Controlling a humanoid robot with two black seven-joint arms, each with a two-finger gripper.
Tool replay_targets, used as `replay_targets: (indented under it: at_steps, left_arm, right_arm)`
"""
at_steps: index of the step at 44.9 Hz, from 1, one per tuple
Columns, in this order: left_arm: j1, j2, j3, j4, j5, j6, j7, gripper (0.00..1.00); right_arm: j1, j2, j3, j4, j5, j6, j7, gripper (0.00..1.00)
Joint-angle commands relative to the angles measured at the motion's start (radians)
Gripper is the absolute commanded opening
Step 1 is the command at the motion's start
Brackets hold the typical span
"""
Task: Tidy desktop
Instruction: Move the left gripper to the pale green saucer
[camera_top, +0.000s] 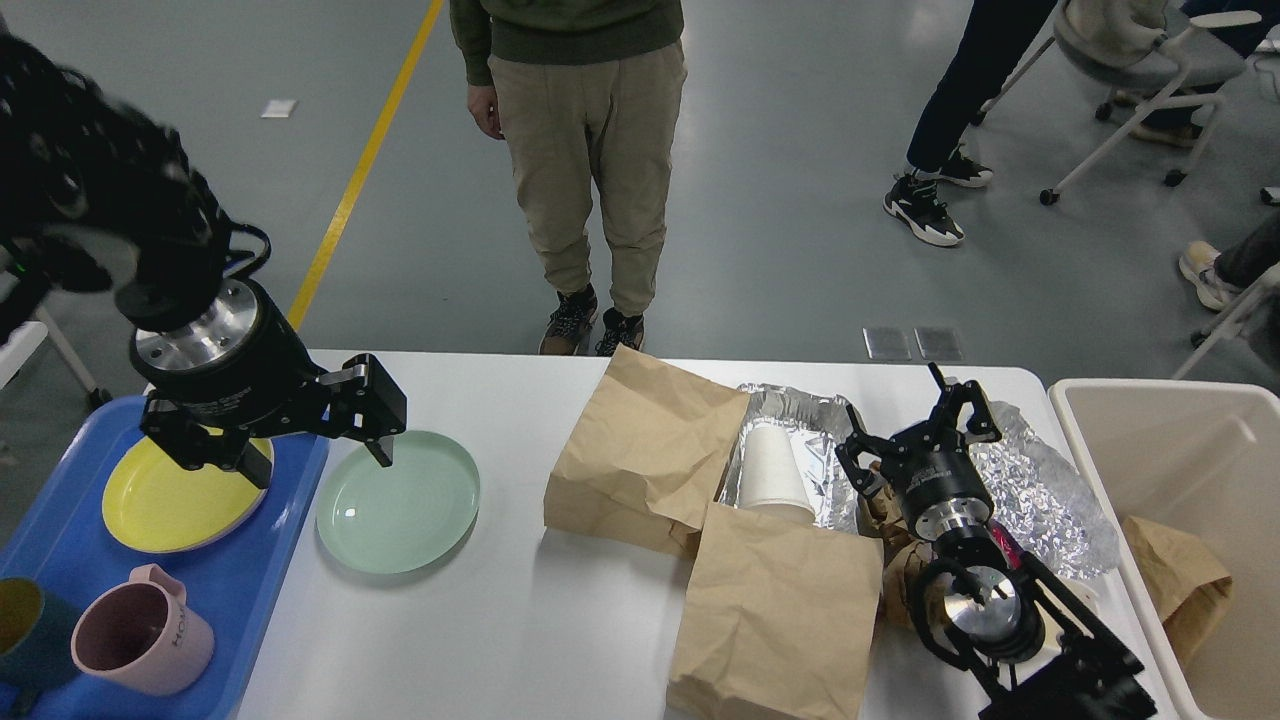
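Head view. The desktop (520, 640), white with rounded corners, spans the lower half of the frame from the blue tray (270, 560) at its left end to the beige bin (1100, 420) beside its right end.

The left gripper (318, 460) hangs with fingers spread wide: one finger points down over the yellow plate (160, 505) in the tray, the other over the far left rim of the green plate (400, 515). The green plate lies flat on the desktop just beside the tray. Contact between fingers and plates cannot be judged from this angle. A pink mug (140, 640) stands upright in the near part of the tray, next to a dark cup (25, 630) cut by the frame edge.

Centre: two brown paper bags, one farther (640, 450) and one nearer (775, 610), lie flat and overlap at a corner. Behind them a foil tray (800, 410) holds a white paper cup (772, 470) on its side.

Right: the right gripper (915, 425) points away from the camera with fingers apart, holding nothing, above crumpled foil (1040, 500) and crumpled brown paper (900, 570). Another paper bag (1175, 580) lies inside the bin.

Background: a person (580, 150) stands on the grey floor just beyond the far edge of the desktop.
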Motion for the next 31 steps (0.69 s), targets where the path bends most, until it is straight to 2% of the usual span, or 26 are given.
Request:
replay_targets:
  at_steps: [1,5,9,14,20,24,31]
  left_arm:
    - [0.225,0.014,-0.018,0.084,-0.107,0.16,0.005,0.94]
    - [0.344,0.037,-0.021,0.139,-0.183,0.273,0.005,0.94]
    - [0.493,0.067,-0.047,0.218,-0.23,0.353,0.005,0.94]
    - [0.673,0.097,-0.157,0.32,-0.233,0.433,0.009,0.93]
    - [0.825,0.174,-0.267,0.382,-0.223,0.559,0.016,0.93]
    - [0.892,0.203,-0.321,0.425,-0.216,0.6,0.016,0.94]
    - [0.949,0.234,-0.358,0.482,-0.187,0.602,0.016,0.93]
  right_arm:
    - [0.0,0.0,0.0,0.0,0.0,0.0,0.0,1.0]
    - [0.0,0.0,0.0,0.0,0.0,0.0,0.0,1.0]
    - [0.0,0.0,0.0,0.0,-0.002,0.0,0.0,1.0]
    - [0.0,0.0,0.0,0.0,0.0,0.0,0.0,1.0]
    - [0.0,0.0,0.0,0.0,0.0,0.0,0.0,1.0]
    - [0.0,0.0,0.0,0.0,-0.002,0.0,0.0,1.0]
    - [0.0,0.0,0.0,0.0,-0.002,0.0,0.0,1.0]
